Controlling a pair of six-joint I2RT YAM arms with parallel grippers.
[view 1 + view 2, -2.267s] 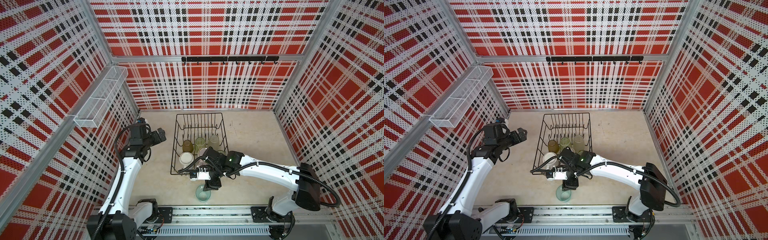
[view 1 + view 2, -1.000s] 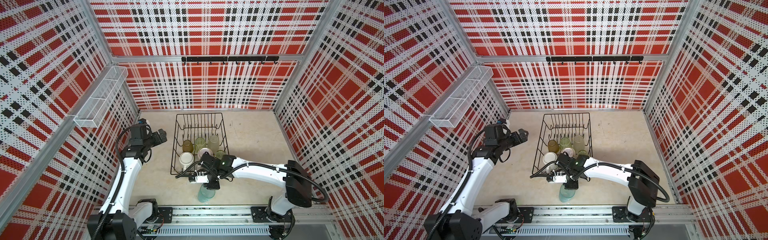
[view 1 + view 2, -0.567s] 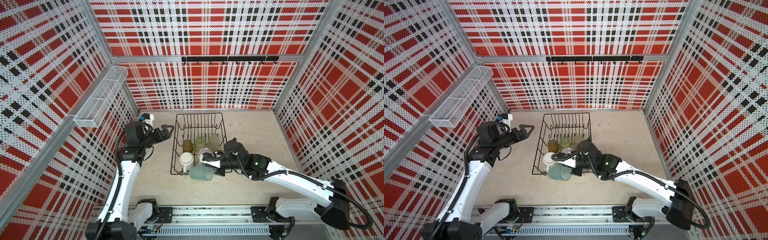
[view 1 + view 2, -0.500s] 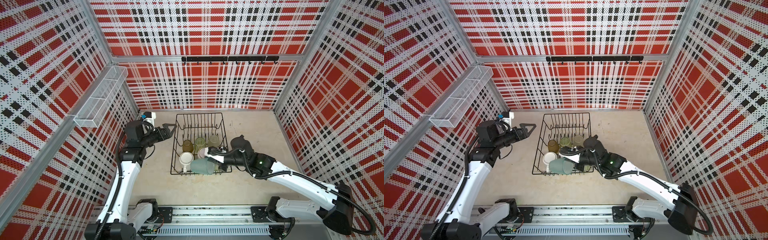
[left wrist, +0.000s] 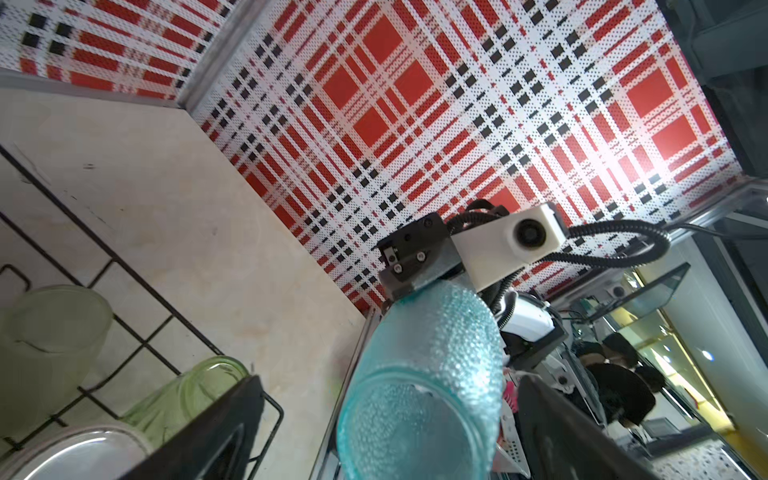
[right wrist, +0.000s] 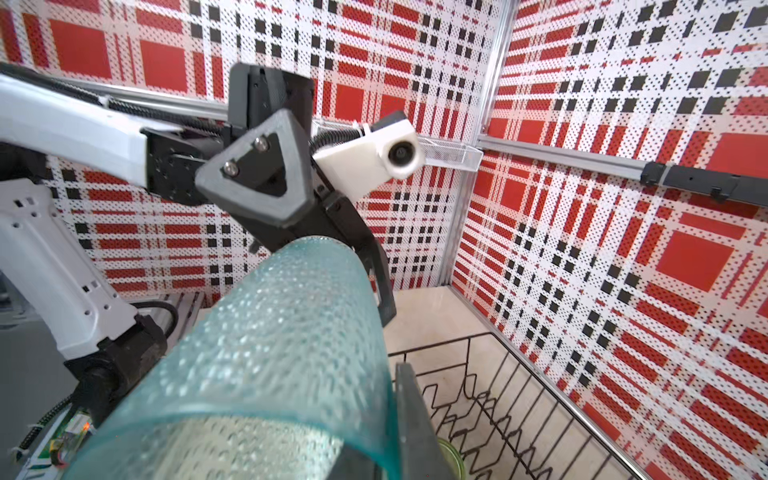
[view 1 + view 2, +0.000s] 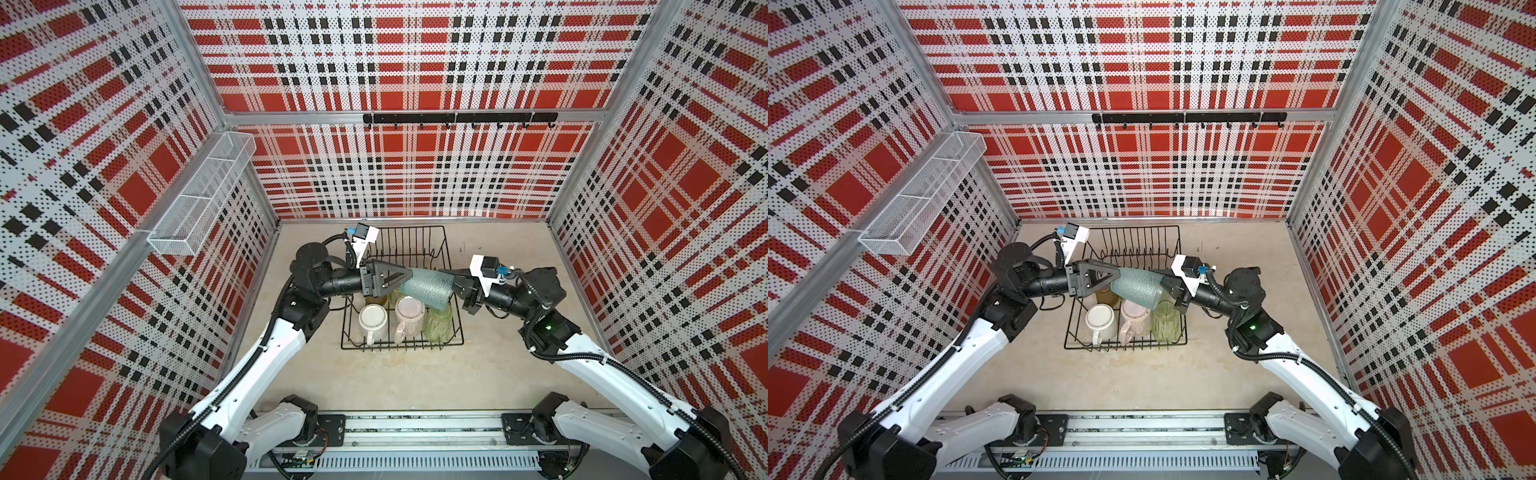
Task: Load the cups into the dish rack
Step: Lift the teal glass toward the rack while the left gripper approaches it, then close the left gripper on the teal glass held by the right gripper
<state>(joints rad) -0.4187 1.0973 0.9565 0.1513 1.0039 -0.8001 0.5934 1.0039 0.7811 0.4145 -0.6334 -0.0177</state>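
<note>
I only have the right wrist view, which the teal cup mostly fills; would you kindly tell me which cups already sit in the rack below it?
Observer: In both top views a white mug, a pink mug and a green tumbler sit in the rack's row nearest the robot.
Operator: Thank you. Is the left gripper gripping the cup's base?
Observer: No; the left wrist view shows its fingers open, with gaps either side of the teal cup.
Operator: Is there anything behind that row?
Observer: An amber cup peeks out under the left gripper; the teal cup hides the rest.
</note>
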